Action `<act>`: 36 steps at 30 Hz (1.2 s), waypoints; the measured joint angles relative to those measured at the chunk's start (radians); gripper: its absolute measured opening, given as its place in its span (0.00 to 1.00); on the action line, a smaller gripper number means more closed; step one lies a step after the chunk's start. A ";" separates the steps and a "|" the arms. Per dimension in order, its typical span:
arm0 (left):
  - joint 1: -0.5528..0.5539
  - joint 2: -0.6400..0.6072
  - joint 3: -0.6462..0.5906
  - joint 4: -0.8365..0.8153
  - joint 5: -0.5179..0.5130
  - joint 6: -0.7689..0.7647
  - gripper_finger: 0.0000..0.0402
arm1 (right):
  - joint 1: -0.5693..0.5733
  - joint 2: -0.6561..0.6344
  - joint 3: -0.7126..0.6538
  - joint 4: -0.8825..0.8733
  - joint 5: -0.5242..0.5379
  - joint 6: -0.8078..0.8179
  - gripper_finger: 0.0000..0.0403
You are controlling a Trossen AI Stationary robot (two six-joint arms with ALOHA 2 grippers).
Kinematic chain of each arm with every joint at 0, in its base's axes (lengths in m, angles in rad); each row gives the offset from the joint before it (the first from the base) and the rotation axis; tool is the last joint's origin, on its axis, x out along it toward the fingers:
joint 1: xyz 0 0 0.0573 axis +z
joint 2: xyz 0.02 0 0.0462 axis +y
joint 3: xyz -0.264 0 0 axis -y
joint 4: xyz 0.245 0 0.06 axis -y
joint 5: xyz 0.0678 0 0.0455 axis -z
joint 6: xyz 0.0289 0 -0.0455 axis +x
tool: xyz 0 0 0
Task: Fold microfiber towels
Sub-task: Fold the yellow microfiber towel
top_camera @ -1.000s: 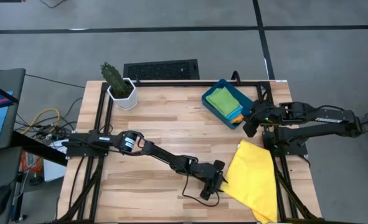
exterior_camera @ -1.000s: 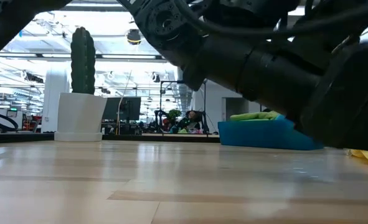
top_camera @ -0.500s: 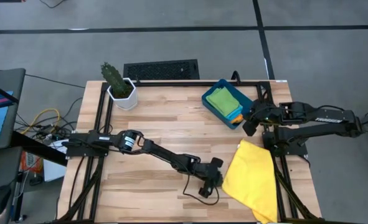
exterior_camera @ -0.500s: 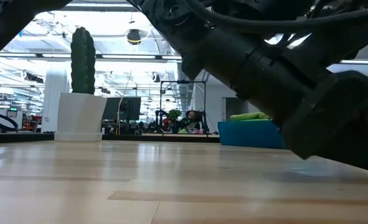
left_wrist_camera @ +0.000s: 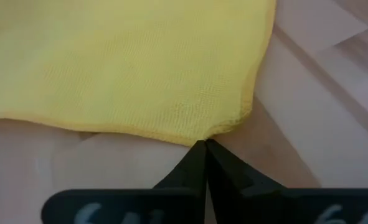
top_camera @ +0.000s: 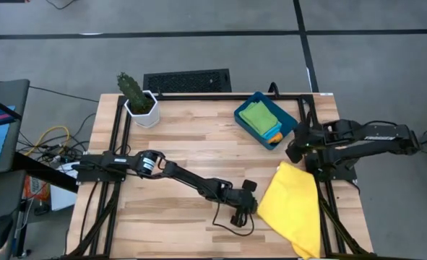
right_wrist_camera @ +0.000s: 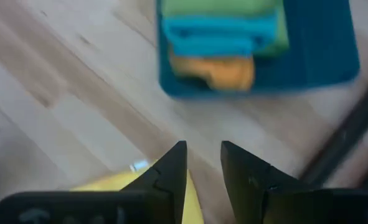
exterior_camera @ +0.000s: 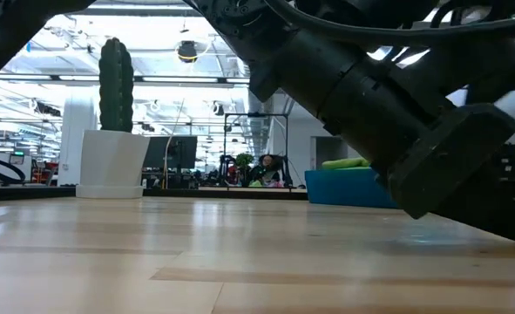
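Observation:
The yellow towel [top_camera: 292, 209] lies spread flat on the table's near right part. My left gripper [top_camera: 252, 208] is at its left corner, and the left wrist view shows its fingers shut at the towel's [left_wrist_camera: 127, 62] hem. My right gripper [top_camera: 293, 150] hovers open between the towel and the teal bin [top_camera: 243, 126], with nothing between its fingers [right_wrist_camera: 203, 155]. The bin [right_wrist_camera: 320, 50] holds folded towels: green [right_wrist_camera: 221, 7], light blue [right_wrist_camera: 221, 34] and orange [right_wrist_camera: 215, 68]. My left gripper pinches the yellow towel's hem at its left corner [left_wrist_camera: 216, 132] between the very tips of its two fingers. The fingers slant down from the table's left side. The edge puckers a little beside them. The towel's main part lies flat on the table.
A cactus in a white pot [top_camera: 141, 107] stands at the far left corner. The bin sits at the far right. Bare wood stretches across the middle and left of the table [top_camera: 184, 152]. My left arm [top_camera: 191, 180] lies low across the near middle.
My left gripper has shut at the yellow towel's left corner and tipped at the wrist, moving a little down and to the side. The towel has not visibly shifted. My right gripper has turned a little at the wrist beside the bin.

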 joint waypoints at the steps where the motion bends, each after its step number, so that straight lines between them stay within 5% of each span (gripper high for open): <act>1: 0.000 -0.004 -0.001 -0.005 -0.005 0.001 0.00 | 0.019 0.008 0.000 -0.024 0.000 0.040 0.30; 14: 0.002 -0.074 0.002 -0.317 -0.085 0.019 0.00 | 0.259 0.292 0.000 0.022 0.052 0.174 0.30; 26: -0.022 -0.189 -0.051 -0.715 -0.114 0.089 0.00 | 0.269 0.423 -0.001 0.284 0.029 -0.199 0.41; 36: -0.034 -0.210 -0.051 -0.956 -0.119 0.077 0.00 | 0.105 0.592 -0.001 0.578 -0.031 -0.616 0.54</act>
